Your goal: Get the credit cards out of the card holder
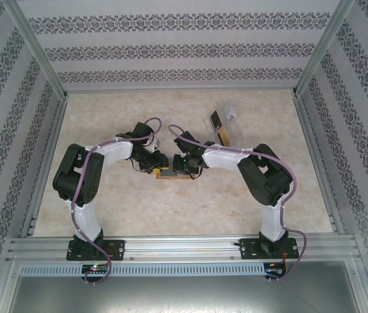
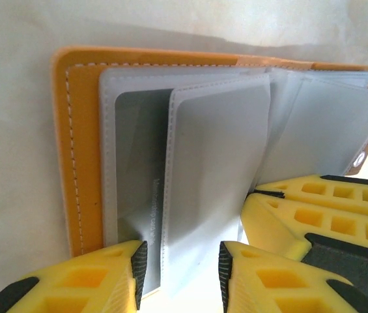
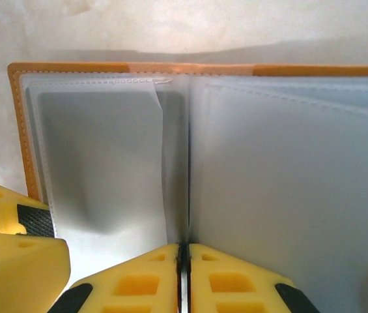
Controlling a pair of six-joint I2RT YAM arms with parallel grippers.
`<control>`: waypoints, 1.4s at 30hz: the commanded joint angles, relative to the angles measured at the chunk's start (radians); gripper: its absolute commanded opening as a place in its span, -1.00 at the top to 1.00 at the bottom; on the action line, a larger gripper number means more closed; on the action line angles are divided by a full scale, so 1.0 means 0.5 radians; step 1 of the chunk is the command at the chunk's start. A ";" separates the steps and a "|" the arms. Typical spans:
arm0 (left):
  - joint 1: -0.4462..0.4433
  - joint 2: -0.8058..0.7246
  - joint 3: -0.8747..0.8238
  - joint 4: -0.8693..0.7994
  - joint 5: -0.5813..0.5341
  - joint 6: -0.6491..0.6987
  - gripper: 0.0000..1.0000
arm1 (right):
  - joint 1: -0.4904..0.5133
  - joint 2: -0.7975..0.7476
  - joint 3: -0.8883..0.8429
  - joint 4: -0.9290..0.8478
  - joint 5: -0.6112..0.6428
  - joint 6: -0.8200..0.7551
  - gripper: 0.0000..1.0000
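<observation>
The orange card holder (image 1: 170, 175) lies open on the table between both arms, its greyish clear pockets fanned out (image 2: 83, 163) (image 3: 21, 130). A grey card (image 2: 138, 182) with faint print sits inside one pocket. My left gripper (image 2: 180, 261) (image 1: 159, 163) is open, its jaws astride the lower edge of a pocket leaf without pinching it. My right gripper (image 3: 184, 251) (image 1: 182, 166) is shut on a thin pocket leaf that stands upright, seen edge-on. Its yellow fingers (image 2: 288, 218) crowd in beside the left jaws. A dark card (image 1: 215, 119) and a yellow-orange card (image 1: 224, 135) lie at the back right.
A clear plastic tray (image 1: 230, 124) sits behind the right arm, by those two cards. Patterned walls and metal rails (image 1: 170, 244) enclose the beige table (image 1: 105, 117). Both wrists are close together over the holder.
</observation>
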 commanded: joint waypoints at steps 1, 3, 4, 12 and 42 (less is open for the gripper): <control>-0.025 0.028 0.023 -0.167 -0.134 0.055 0.24 | -0.036 0.066 -0.088 -0.105 0.084 0.030 0.76; -0.024 0.058 0.031 -0.145 -0.059 0.051 0.25 | -0.037 0.069 -0.086 -0.105 0.076 0.029 0.76; -0.029 0.068 0.031 -0.122 -0.015 0.049 0.26 | -0.037 0.071 -0.086 -0.105 0.072 0.027 0.76; -0.030 0.049 0.061 -0.030 0.155 0.030 0.43 | -0.042 0.034 -0.080 -0.085 0.033 0.009 0.73; -0.199 0.121 0.296 0.322 0.417 -0.258 -0.18 | -0.166 -0.917 -0.424 -0.221 0.502 0.104 -0.12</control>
